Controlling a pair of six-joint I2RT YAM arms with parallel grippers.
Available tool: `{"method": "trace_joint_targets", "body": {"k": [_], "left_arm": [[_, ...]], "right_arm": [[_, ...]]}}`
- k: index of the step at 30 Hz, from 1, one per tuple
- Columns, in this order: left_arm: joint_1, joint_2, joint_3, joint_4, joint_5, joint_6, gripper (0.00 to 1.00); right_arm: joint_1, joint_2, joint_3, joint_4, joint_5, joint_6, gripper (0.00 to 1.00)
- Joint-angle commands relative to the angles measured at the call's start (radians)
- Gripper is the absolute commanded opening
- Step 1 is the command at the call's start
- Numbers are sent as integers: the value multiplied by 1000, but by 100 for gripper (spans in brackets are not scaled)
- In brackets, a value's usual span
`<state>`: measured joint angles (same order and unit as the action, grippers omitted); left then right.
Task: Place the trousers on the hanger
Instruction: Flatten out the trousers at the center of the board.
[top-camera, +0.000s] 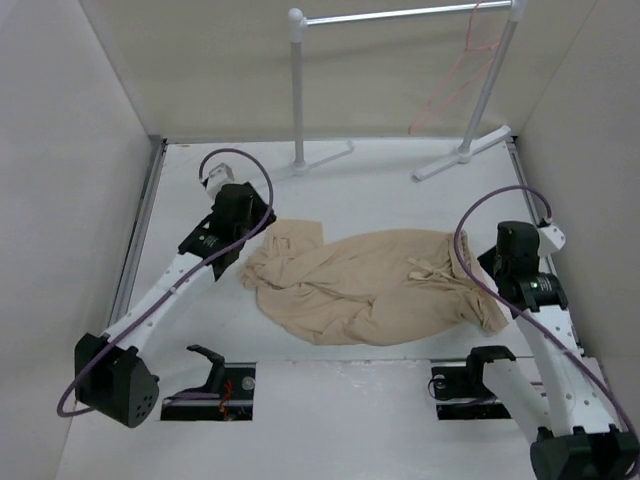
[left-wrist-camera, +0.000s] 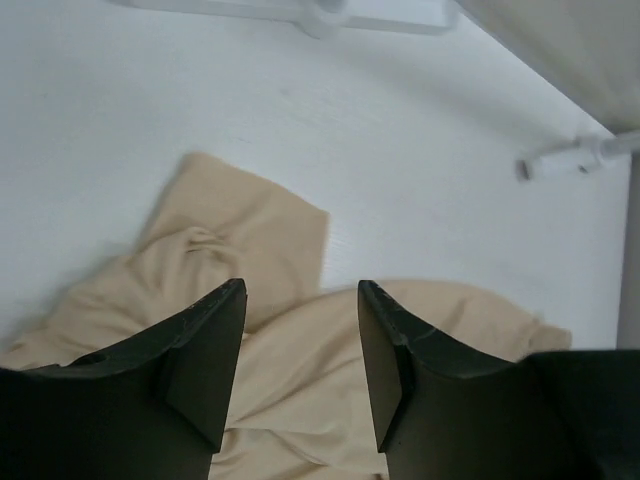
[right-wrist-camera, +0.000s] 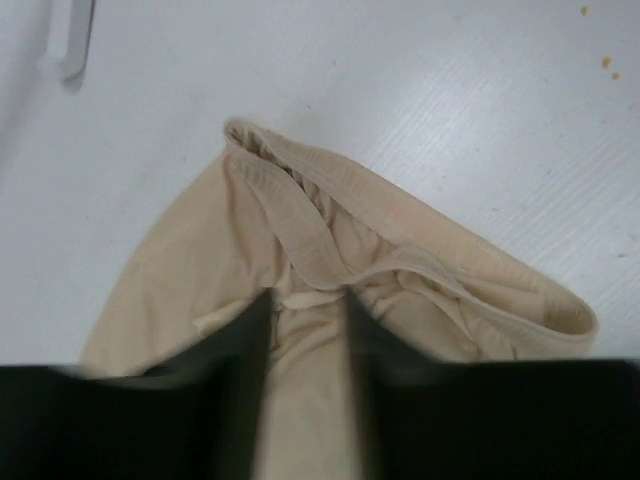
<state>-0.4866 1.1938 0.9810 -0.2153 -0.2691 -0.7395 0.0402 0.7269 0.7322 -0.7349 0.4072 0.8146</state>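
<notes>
Item: pair of light tan thin-fabric trousers, lying crumpled in a loose heap on the white desk, spread between the two arms; waistband end toward the right arm, leg ends toward the left arm. Item: slender pink-red wire hanger, hanging from the right end of the metal bar of the white tubular garment rack at the far edge of the desk, well apart from the trousers. Item: left fingers, black, standing apart above the leg end of the cloth, with nothing clamped between them. Item: right fingers, black and blurred in the wrist view, standing apart over the folded waistband, gripping nothing.
</notes>
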Motion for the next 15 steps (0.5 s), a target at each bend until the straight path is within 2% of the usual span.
{"method": "trace_joint_targets", "body": {"k": [1,2,4,7,11,13,15], "left_arm": [[131,-2,-136,-50,54,-9,47],[169,15,-137,-55,85,-5,47],[210,58,-124,-55,148,15,47],[202,121,-101,-71,177,55,43],[208,142,-122,-176,122,52,39],[213,128,-160,-187,100,46,39],[204,138,-177,-185,111,32,39]], "right_arm": [[39,168,65,173,-63,-71,11],[51,252,81,222,-123,-69,7],[88,324,96,281,-159,-65,11],[181,432,147,359,-176,-87,35],[279,557,205,356,-205,-118,56],[321,607,217,351,-183,-117,62],[339,637,216,361,-179,-108,64]]}}
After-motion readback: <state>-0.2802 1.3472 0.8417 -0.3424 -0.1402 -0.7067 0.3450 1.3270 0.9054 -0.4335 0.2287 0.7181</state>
